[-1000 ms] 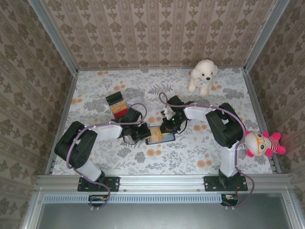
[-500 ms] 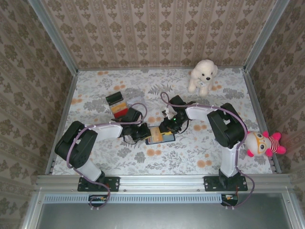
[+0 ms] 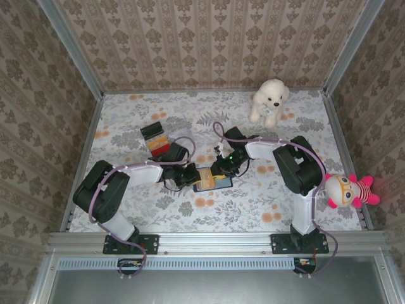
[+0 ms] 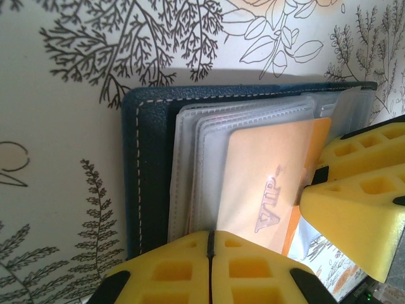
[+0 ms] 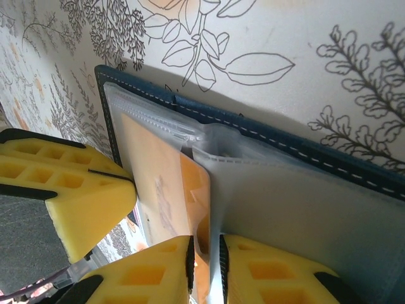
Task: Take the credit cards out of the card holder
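- Top view: the holder (image 3: 215,183) lies open in the middle of the tabletop (image 3: 253,209), between the two hands.
- The left hand (image 3: 190,177) is at its left end and the right hand (image 3: 221,170) over its far right part. A strip of orange card (image 3: 205,175) shows between them. The fingers are too small here to tell how they stand.
- A plush dog (image 3: 269,98) at the far edge and a doll (image 3: 348,190) at the right rim stand well apart from the holder.
- Left wrist view: the holder's navy cover has white stitching and carries a stack of clear sleeves. The card, printed "VIP", lies mostly under a sleeve, with its brighter right edge sticking out.
- The left hand (image 4: 209,244) has its fingers pressed together, with only a hairline seam between them, and sits at the near edge of the sleeves. I cannot tell whether a sleeve is caught in that seam.
- The right hand (image 4: 313,183) comes in from the right, with one finger on either side of the card's bare edge.
- Right wrist view: the right hand (image 5: 204,253) is part open around the card's orange edge, with a loose clear flap just beside it. The left wrist view also shows this gap.
- The left hand (image 5: 123,180) sits closed at the holder's far end, by the card's other edge. The print is blurred here, though it reads plainly from the left wrist.
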